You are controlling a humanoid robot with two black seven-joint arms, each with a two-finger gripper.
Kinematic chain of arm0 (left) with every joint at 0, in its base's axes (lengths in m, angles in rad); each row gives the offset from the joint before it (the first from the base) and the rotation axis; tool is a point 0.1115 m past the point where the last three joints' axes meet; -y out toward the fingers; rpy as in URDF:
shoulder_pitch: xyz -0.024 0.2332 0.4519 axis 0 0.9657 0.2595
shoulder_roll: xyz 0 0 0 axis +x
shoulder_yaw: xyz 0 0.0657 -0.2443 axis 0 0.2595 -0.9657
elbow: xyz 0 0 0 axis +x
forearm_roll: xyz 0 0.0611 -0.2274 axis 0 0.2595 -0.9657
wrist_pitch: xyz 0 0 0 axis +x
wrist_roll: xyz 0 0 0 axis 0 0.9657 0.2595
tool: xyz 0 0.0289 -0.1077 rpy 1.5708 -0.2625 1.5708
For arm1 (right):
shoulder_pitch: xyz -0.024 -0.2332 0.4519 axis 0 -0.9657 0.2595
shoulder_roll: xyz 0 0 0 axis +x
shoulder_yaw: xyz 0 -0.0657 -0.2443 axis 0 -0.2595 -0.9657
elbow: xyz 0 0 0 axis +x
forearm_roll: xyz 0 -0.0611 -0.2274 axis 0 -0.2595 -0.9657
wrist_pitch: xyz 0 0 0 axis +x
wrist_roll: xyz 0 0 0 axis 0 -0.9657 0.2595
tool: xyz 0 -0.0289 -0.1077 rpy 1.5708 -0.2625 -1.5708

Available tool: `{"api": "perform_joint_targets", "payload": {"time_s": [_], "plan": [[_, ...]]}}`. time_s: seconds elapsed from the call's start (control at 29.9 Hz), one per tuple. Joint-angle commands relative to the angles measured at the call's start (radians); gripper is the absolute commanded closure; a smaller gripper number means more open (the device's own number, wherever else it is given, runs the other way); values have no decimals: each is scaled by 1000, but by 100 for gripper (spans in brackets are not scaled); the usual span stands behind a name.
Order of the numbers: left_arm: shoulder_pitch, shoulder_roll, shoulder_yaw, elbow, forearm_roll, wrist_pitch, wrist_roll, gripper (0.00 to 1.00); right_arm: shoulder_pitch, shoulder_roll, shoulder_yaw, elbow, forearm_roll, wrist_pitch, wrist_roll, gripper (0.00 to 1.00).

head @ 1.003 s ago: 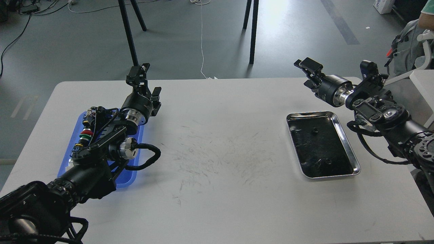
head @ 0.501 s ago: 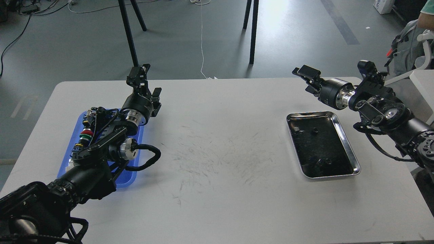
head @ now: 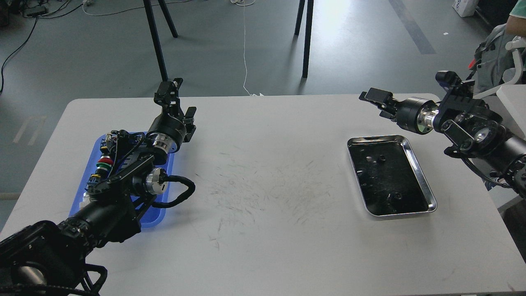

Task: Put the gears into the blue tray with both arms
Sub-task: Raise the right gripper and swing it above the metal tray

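gears (head: 382,158) lie in steel tray (head: 411,153), right side, well apart from blue tray (head: 162,216) | right gripper (head: 374,97) lowers, swings right, empty, opening unclear | left gripper (head: 178,98) spread, unmoved | no pick begun

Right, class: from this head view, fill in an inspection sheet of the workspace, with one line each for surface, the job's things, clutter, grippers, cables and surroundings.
Surface: white table, scuffed with dark marks in the middle.
Job's things: blue tray at the table's left, largely under the left arm; gears lie as small black parts in the steel tray at the right.
Clutter: coloured push-button switches in the blue tray.
Grippers: left gripper open, empty, beyond the blue tray's far end; right gripper beyond the steel tray, state unclear.
Cables: black cable looping off the left arm.
Surroundings: grey floor, black stand legs, white cord.
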Motion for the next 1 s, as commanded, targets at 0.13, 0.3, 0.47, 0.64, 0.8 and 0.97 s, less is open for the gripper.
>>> {"api": "perform_joint_targets", "payload": {"time_s": [0.13, 0.3, 0.47, 0.64, 0.8, 0.97], "plan": [[0, -2, 0, 0, 0, 0, 0, 2, 33, -22, -85, 0, 0, 34, 0, 2], [-3, -3, 0, 0, 0, 0, 0, 2, 50, -31, -144, 1, -2, 68, 0, 2], [-6, -3, 1, 0, 0, 0, 0, 2, 64, -35, -205, 1, -8, 81, 0, 2], [-8, -3, 1, 0, 0, 0, 0, 2, 76, -35, -233, 5, -74, 81, 0, 2], [-8, -5, 1, 0, 0, 0, 0, 2, 73, -34, -233, 6, -141, 81, 0, 2], [-8, -5, 1, 0, 0, 0, 0, 2, 70, -32, -234, 8, -202, 81, 0, 2]]}}
